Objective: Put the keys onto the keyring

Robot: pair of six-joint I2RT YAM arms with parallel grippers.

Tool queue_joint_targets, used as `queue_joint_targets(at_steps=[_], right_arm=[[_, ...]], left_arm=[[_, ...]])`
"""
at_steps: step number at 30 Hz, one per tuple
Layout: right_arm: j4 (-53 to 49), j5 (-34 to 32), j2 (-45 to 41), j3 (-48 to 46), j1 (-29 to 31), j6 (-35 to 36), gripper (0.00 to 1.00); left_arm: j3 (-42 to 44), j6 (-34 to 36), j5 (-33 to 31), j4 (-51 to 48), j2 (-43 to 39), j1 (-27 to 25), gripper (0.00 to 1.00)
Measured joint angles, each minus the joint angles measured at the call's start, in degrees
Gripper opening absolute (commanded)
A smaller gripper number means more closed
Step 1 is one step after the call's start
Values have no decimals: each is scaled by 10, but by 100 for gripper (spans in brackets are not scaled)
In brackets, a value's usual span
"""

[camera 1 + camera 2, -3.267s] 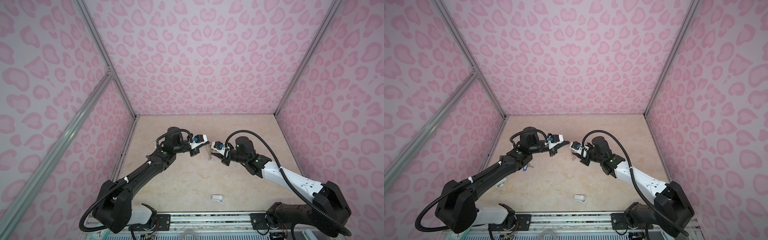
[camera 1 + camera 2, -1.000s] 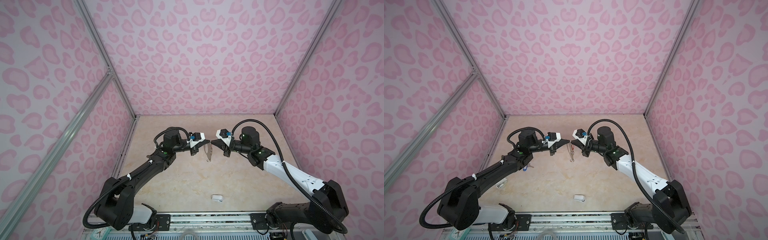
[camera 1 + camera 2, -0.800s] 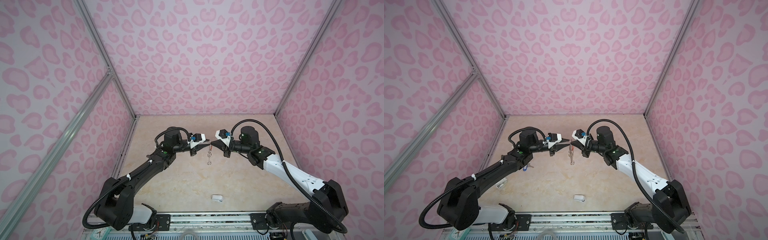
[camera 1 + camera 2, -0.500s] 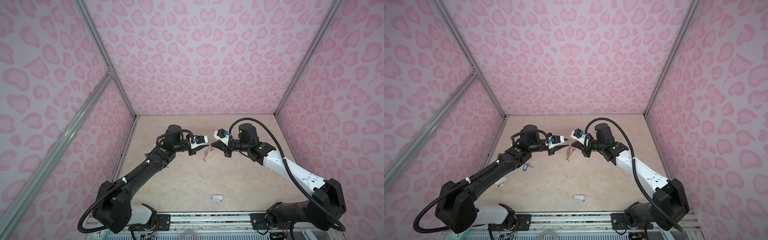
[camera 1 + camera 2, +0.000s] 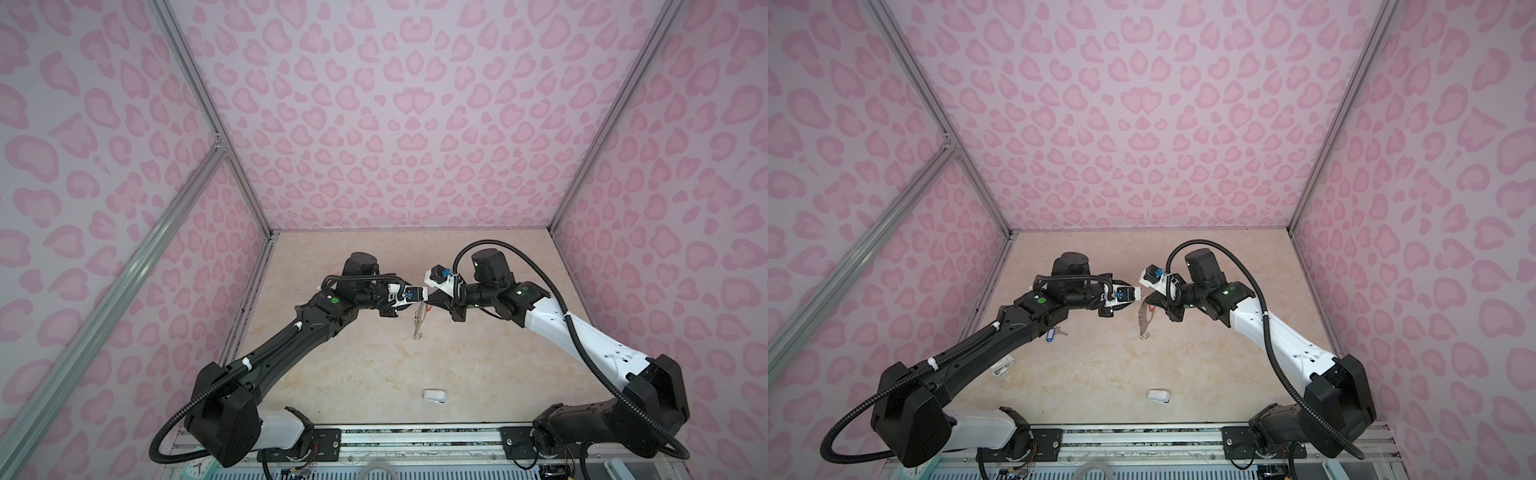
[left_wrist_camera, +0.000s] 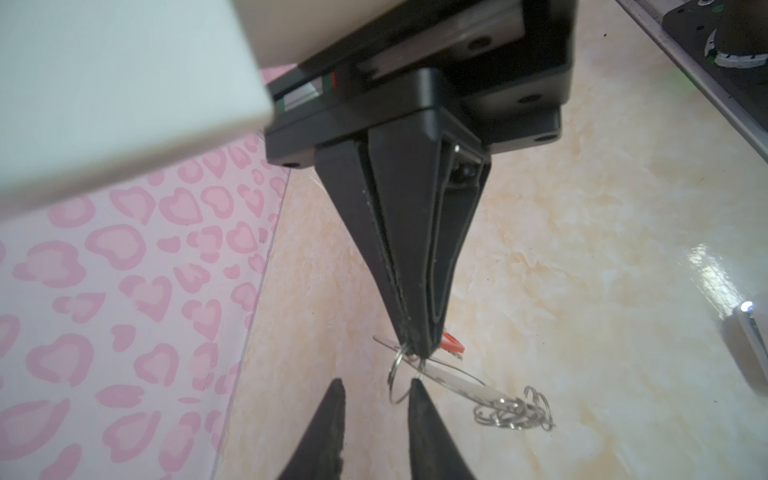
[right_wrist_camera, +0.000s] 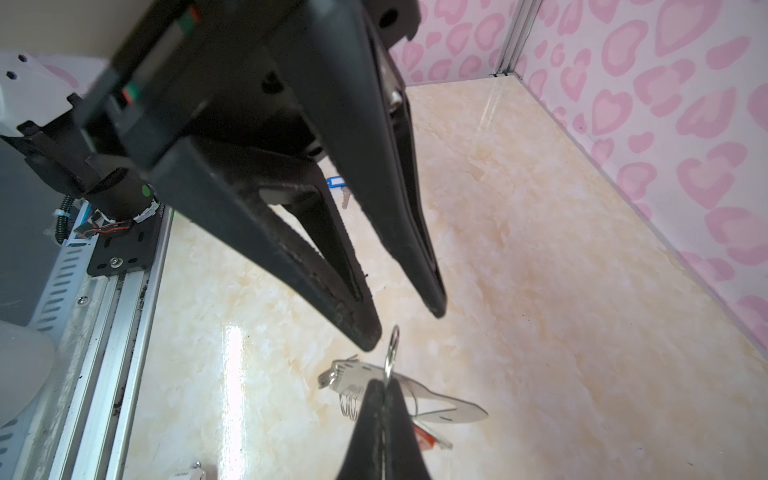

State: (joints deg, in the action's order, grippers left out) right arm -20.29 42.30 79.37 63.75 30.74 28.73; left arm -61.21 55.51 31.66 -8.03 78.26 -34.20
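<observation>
My right gripper is shut on a wire ring of the keyring, a flat grey plate that hangs from it above the table in both top views. The orange-tagged key hangs close beside the right fingertips; I cannot tell whether it is threaded on. My left gripper is open, its tips on either side of the held ring. The blue-tagged key lies on the table under the left arm. In a top view the two grippers, left and right, meet tip to tip.
A small white rounded object lies near the front edge, and another small white piece lies by the left arm. The metal rail runs along the front. Pink patterned walls close in three sides.
My left gripper has opened and let go of the ring. The keyring now hangs from the right gripper alone. The right gripper has moved slightly up and the left slightly down.
</observation>
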Motion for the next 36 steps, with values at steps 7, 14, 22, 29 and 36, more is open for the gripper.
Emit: queue_joint_targets(at_steps=[7,14,22,29,36], right_arm=[[-14,4,0,5,1,8,0],[-31,8,2,14,3,19,0],[-42,-14,1,15,7,40,23],[47,-58,-56,-83,0,20,28],[160,-109,-82,-143,10,-24,24]], left_arm=[[-10,14,-1,-21,10,-8,21],[-16,24,2,-38,18,-12,12],[-18,23,9,-53,23,-15,3],[-14,-48,29,-17,23,4,3],[3,-121,50,39,23,15,3]])
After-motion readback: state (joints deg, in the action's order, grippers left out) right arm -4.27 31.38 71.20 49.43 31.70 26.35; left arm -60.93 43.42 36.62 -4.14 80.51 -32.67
